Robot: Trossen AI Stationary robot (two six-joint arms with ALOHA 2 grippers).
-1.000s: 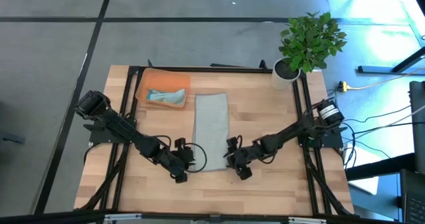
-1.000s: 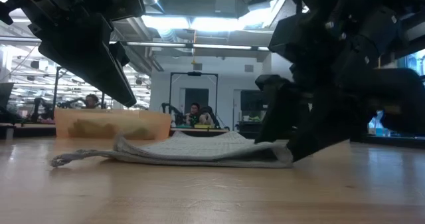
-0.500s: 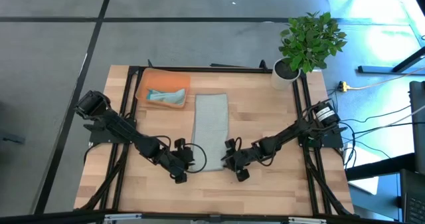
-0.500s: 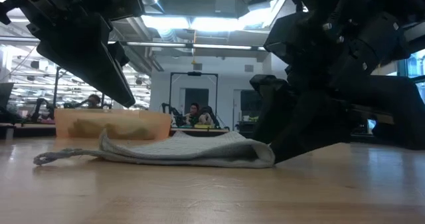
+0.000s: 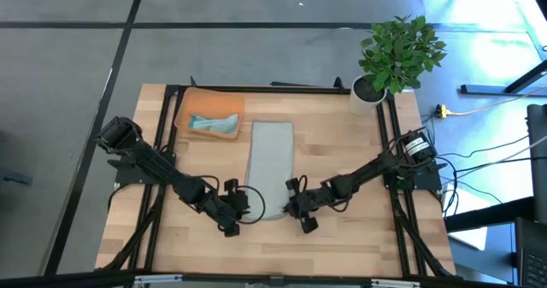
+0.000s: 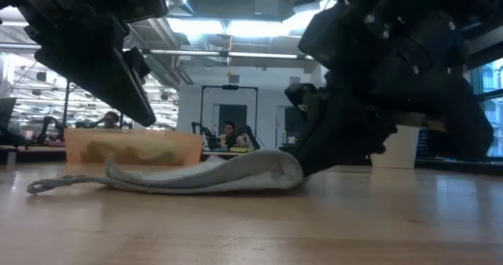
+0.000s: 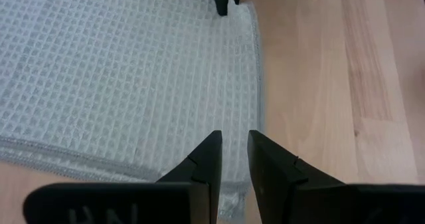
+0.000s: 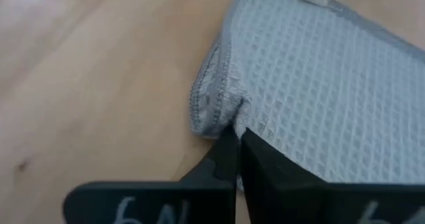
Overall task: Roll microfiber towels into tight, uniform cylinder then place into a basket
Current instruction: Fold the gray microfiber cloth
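A pale grey towel [image 5: 271, 164], folded into a long strip, lies flat on the table from far to near. My right gripper [image 8: 237, 139] is shut on its near right corner; that end humps up in the low view [image 6: 267, 167]. My left gripper [image 7: 234, 139] hovers over the near left corner with a narrow gap between its fingers and nothing in it; in the low view it [image 6: 141, 112] stands clear above the cloth. The orange basket [image 5: 184, 108] sits at the far left with a teal towel [image 5: 214, 124] lying in it. My right gripper pinches the grey towel's near right corner [image 8: 216, 117] between its two fingers, at the hemmed edge. The fingers slant down from the table's right side. The cloth bunches and rises slightly at the fingers, and the rest of the strip lies on the table. How many layers are caught I cannot tell.
A white pot with a green plant [image 5: 366, 96] stands at the table's far right corner. Bare wood lies near and to both sides of the strip. Black frame rails [image 5: 171, 91] run around the tabletop.
My right gripper has shut on the towel's near right corner and gone a little toward the table's left edge. The towel's near end has slid left with it, and its right corner has bunched up into a low hump.
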